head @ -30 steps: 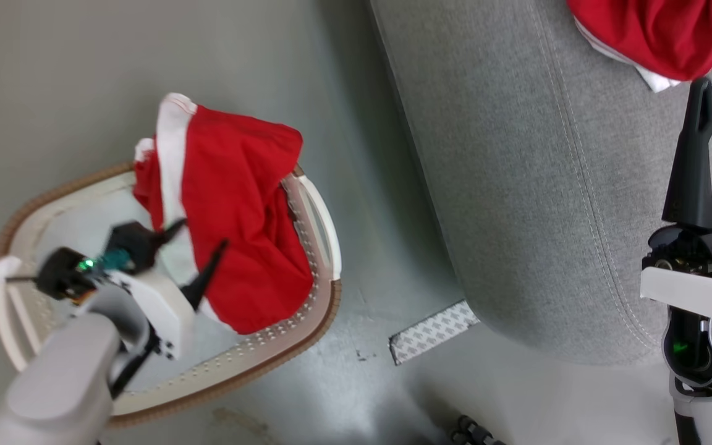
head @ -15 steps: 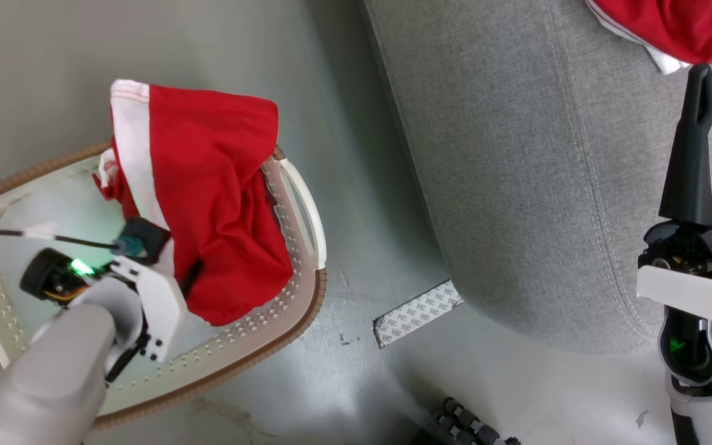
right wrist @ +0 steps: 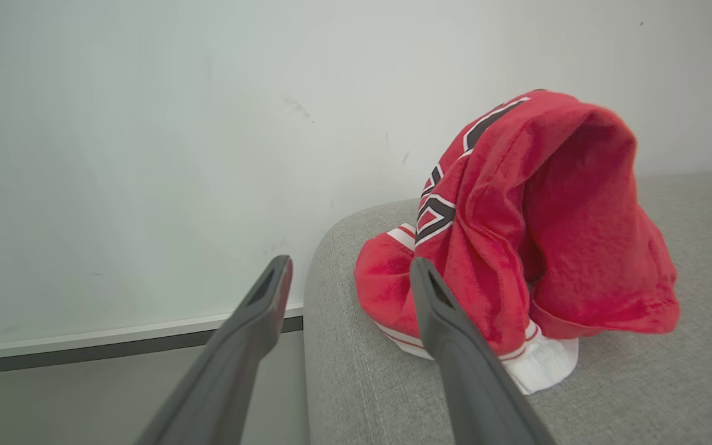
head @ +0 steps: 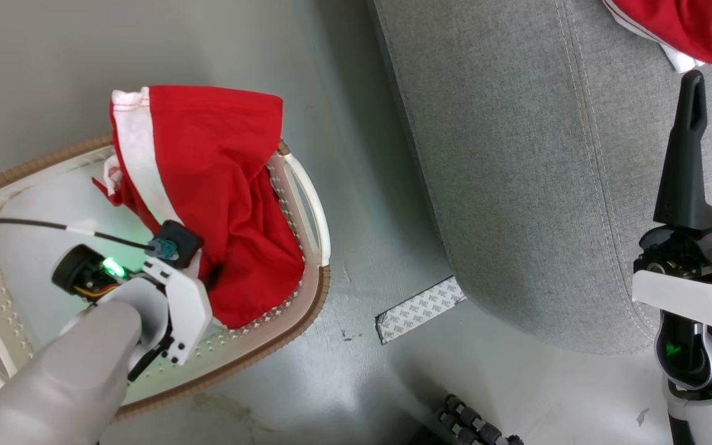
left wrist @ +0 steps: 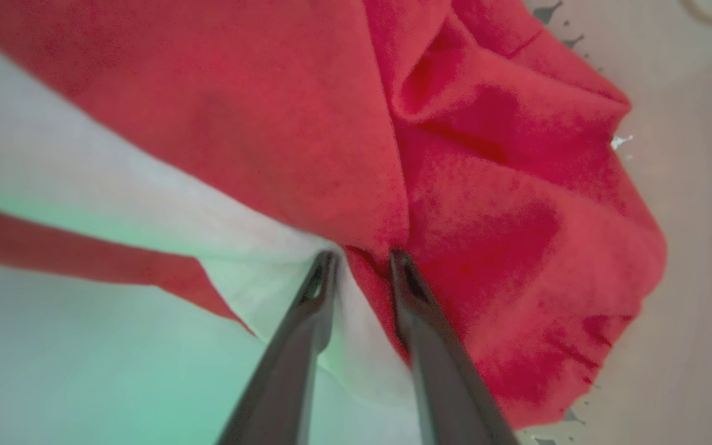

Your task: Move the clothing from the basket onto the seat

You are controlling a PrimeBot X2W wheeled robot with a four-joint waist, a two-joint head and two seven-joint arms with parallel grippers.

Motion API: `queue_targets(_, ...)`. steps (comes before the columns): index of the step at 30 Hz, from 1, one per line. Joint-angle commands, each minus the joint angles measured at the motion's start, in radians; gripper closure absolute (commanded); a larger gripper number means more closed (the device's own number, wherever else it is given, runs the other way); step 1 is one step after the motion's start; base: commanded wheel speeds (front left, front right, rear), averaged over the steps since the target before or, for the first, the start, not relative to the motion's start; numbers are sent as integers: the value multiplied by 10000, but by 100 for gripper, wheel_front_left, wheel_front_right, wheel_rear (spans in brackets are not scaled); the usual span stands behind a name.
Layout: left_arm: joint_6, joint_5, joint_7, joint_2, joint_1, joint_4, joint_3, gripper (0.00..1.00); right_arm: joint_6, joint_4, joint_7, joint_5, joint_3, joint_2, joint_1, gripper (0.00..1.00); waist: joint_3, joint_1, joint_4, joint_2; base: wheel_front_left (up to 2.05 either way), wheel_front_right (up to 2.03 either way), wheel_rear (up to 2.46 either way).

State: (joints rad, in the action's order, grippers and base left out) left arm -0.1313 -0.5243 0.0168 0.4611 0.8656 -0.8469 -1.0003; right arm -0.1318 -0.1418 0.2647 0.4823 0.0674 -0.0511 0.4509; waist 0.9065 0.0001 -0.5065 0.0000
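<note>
While left arm (head: 72, 364) angles down into basket (head: 321, 290), left jaws closing on red garment (head: 220, 179), right jaws gape over seat (head: 517, 185)

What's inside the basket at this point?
A red garment with a white stripe, between the open jaws of the left pincer and spilling over the rim of the basket. The pale floor beside it looks bare. Anything beneath the cloth is covered.

A red garment (head: 207, 204) with a white stripe bunches upright over the cream basket (head: 257, 346) at left; a numbered red jersey (head: 702, 28) (crumpled) lies on the grey seat (head: 517, 185), upper right.
</note>
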Motion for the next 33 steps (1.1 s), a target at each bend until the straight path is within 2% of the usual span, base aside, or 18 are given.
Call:
queue_targets(1, 17, -247, -131, 49, 173, 1, -181, 100, 22, 61, -6, -85, 28, 11, 61, 0, -19, -1, 4, 0, 0, 0, 0)
queue_targets(11, 17, -1204, -975, 130, 243, -10, -765, 100, 22, 363, -7, -257, 232, 11, 345, 0, -637, -1, -147, 0, 0, 0, 0)
queue_targets(29, 17, -2700, -2597, -1660, -526, -455, -1749, 100, 22, 1206, -7, -1755, -827, 5, -642, 0, -3950, -1, 1296, 0, 0, 0, 0)
queue_targets(33, 17, -2883, -2726, -1896, -646, -386, -1806, 100, 21, 1402, -7, -1980, -936, 3, -839, 0, -4562, -1, 1555, 0, 0, 0, 0)
